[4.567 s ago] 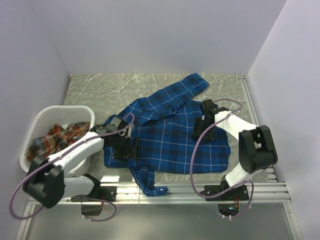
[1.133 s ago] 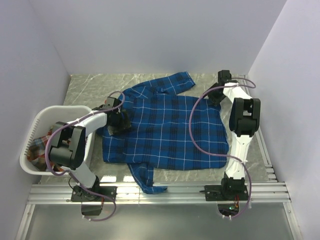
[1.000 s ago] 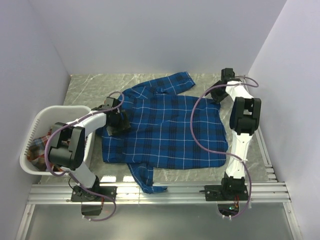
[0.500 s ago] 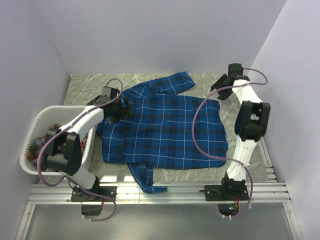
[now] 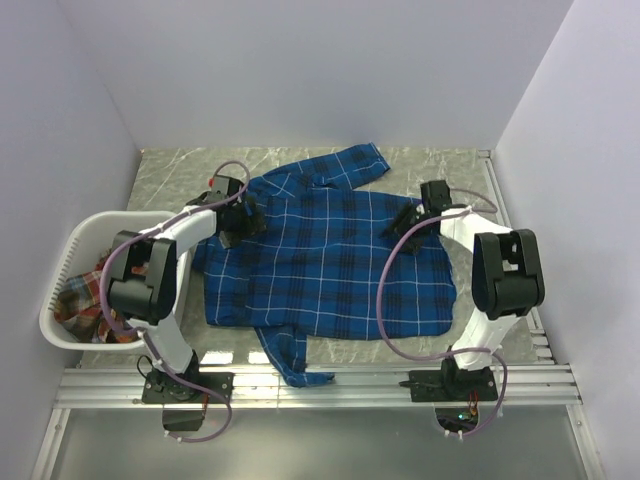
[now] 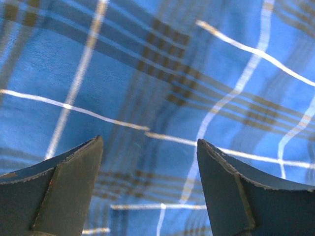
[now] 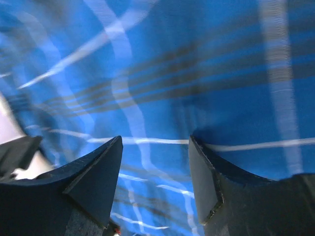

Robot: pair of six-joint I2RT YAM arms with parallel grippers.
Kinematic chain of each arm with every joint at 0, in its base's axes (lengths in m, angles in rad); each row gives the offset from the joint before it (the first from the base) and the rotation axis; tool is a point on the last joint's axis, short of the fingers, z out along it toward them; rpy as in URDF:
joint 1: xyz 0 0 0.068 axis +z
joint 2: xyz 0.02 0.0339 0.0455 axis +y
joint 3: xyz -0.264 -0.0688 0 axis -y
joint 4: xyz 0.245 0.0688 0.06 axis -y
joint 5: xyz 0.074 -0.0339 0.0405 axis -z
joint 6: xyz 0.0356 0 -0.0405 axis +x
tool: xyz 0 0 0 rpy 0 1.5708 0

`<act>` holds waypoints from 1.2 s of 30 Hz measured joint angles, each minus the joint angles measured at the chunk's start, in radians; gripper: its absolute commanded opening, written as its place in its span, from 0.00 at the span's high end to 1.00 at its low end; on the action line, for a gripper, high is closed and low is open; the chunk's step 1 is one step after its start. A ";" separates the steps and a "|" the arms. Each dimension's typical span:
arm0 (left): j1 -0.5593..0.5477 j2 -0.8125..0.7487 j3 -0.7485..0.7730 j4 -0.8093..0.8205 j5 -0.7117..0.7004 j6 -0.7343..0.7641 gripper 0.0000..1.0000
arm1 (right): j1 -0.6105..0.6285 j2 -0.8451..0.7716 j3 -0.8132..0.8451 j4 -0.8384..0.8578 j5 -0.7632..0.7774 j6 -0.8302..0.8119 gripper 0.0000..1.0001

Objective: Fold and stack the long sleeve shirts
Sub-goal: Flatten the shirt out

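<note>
Checking both wrists: left fingers [image 6: 64,196] spread wide, nothing between, poised over the blue shirt [image 5: 330,265] at its left shoulder, nr the collar; right fingers [image 7: 88,187] also apart and empty, over the right side of same shirt; whether tips touch cloth, cannot tell. Shirt lies spread on the table [image 5: 180,170], body mostly smooth; one sleeve [image 5: 350,165] angled across far end, other sleeve [image 5: 290,362] trailing off near edge. Judgement: fingers sit at opposite sides so I can pinch both edges together and carry a fold evenly. Red-orange shirt [image 5: 85,300] sits bunched in the basket [image 5: 100,219], apart from blue one; not yet folded.
</note>
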 measured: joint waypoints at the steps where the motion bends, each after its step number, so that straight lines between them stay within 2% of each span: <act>1: 0.006 0.017 0.000 0.003 -0.001 -0.003 0.17 | -0.009 0.011 -0.017 0.003 0.000 0.003 0.37; 5: 0.027 0.064 0.000 0.018 -0.002 -0.026 0.17 | -0.066 0.041 -0.040 0.015 0.009 0.023 0.37; 12: 0.030 0.079 0.014 0.029 0.001 -0.047 0.17 | -0.171 0.058 0.007 0.017 0.126 0.019 0.37; 20: 0.030 0.071 0.015 0.021 -0.001 -0.045 0.15 | -0.193 0.055 0.107 -0.040 0.291 -0.030 0.35; 27: 0.029 -0.049 -0.004 -0.008 -0.024 0.003 0.14 | -0.191 -0.031 0.142 -0.163 0.439 -0.084 0.28; 31: 0.016 -0.137 -0.064 0.007 -0.029 0.047 0.14 | -0.191 -0.021 0.167 -0.196 0.456 -0.113 0.27; 36: 0.001 -0.146 -0.126 0.015 -0.030 0.088 0.15 | -0.191 0.037 0.166 -0.233 0.460 -0.141 0.25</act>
